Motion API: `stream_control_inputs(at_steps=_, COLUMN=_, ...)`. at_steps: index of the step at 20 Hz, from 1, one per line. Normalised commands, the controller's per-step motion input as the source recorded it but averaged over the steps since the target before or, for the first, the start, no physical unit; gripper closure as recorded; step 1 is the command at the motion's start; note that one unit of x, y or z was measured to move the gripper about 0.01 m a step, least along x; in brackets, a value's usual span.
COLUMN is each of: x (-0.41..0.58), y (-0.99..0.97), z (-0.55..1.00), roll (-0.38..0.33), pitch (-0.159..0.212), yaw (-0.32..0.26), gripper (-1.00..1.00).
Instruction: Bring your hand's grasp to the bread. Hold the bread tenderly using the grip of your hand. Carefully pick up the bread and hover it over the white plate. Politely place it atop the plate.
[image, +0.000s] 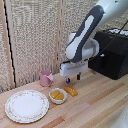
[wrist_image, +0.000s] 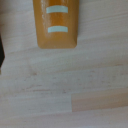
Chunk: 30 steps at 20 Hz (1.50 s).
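The bread (image: 71, 90) is a small oblong orange-brown piece lying on the wooden table, just to the exterior view's right of a small white bowl. In the wrist view the bread (wrist_image: 55, 22) fills one edge of the picture, with two pale glints on it. My gripper (image: 73, 79) hangs a little above the bread and slightly behind it, not touching. Its two dark blue fingers (image: 78, 77) stand apart and hold nothing. The white plate (image: 15, 111), with a faint brownish rim pattern, lies at the exterior view's front left and has nothing on it.
A small white bowl (image: 58, 99) holding paler yellow food pieces (image: 57, 94) sits between plate and bread. A pink cup (image: 46, 77) stands behind the bowl. A black box (image: 112, 52) stands at the exterior view's right. A woven screen closes the back.
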Motion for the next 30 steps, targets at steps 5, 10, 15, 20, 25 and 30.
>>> stream_control_inputs(at_steps=5, x=-0.001, y=0.01, z=-0.21, roll=-0.026, pitch=0.0, yaw=0.067, gripper=-1.0)
stream_control_inputs(at_steps=10, x=0.059, y=0.04, z=-0.19, roll=-0.029, pitch=-0.026, yaw=0.042, gripper=-1.0)
stream_control_inputs(at_steps=15, x=0.126, y=0.0, z=-0.2, roll=-0.009, pitch=-0.038, yaw=0.048, gripper=-1.0)
stream_control_inputs(at_steps=20, x=0.15, y=0.02, z=-0.14, roll=-0.01, pitch=-0.022, yaw=0.054, gripper=-1.0)
stream_control_inputs(at_steps=25, x=0.085, y=0.01, z=-0.04, roll=-0.001, pitch=0.0, yaw=0.047, gripper=1.0)
stream_control_inputs(at_steps=30, x=0.017, y=0.0, z=-0.01, roll=0.0, pitch=0.004, yaw=0.006, gripper=1.0)
